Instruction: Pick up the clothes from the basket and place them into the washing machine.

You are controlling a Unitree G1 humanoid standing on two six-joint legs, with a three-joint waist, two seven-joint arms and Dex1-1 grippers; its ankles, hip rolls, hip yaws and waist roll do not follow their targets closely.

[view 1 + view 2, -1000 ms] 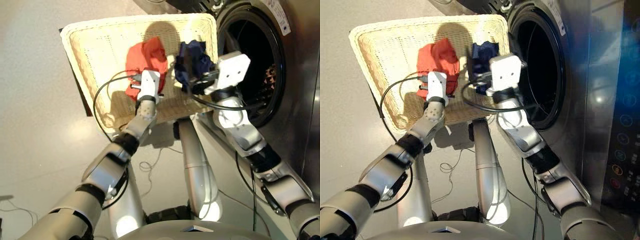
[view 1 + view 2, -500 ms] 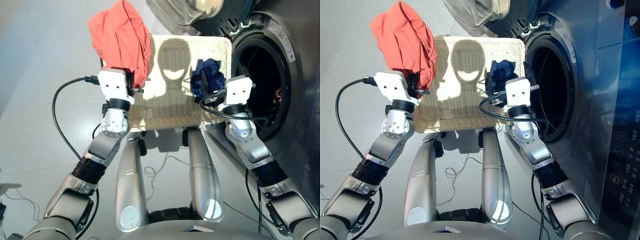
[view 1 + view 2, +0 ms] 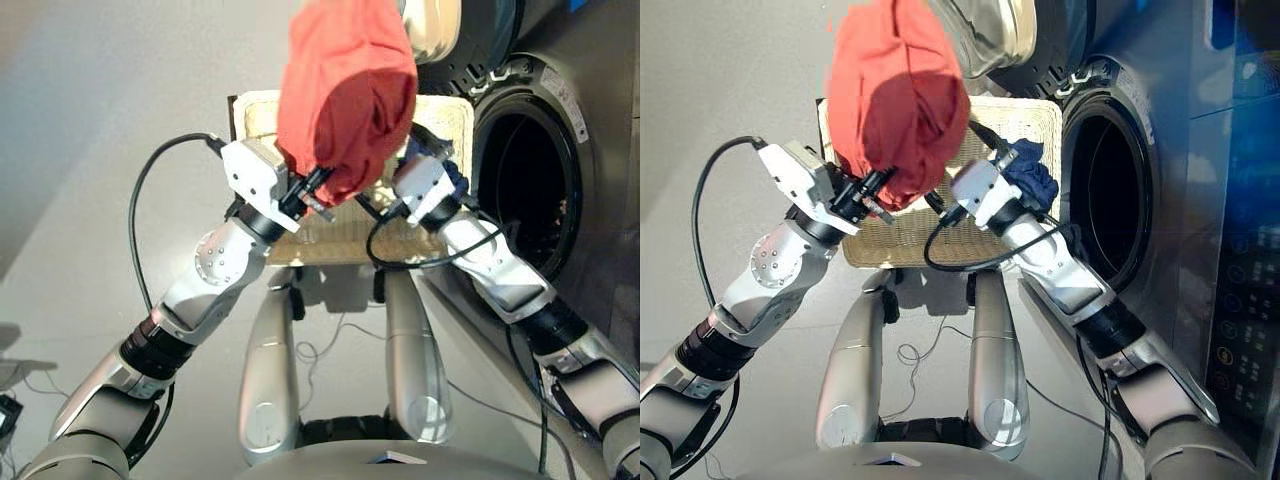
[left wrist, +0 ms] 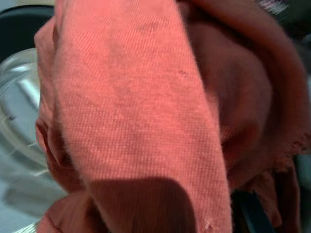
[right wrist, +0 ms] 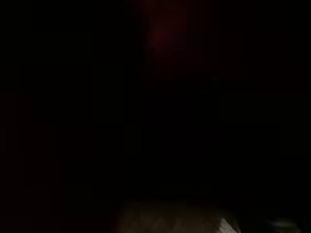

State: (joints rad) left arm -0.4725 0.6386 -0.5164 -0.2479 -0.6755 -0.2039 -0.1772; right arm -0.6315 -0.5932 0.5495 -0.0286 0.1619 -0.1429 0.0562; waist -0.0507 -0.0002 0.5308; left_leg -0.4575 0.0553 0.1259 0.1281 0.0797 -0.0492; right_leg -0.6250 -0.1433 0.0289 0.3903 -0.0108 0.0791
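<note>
Since half a second ago, the left claw [image 3: 312, 190] has swung the orange-red garment [image 3: 345, 95] inward and higher, so it is now hanging over the middle of the basket [image 3: 1035, 115], closer to the washing machine [image 3: 530, 180]; the camera has also tilted. The left claw is pinching the garment at its lower bunched edge, and the cloth is billowing above it. It is looking light, limp and easy to snag, so a gathered fold is the sensible place to hold. The right claw [image 3: 1005, 165] is over the basket beside the dark blue garment [image 3: 1032, 178], now lower and tilted more toward the basket. No black garment is showing.
</note>
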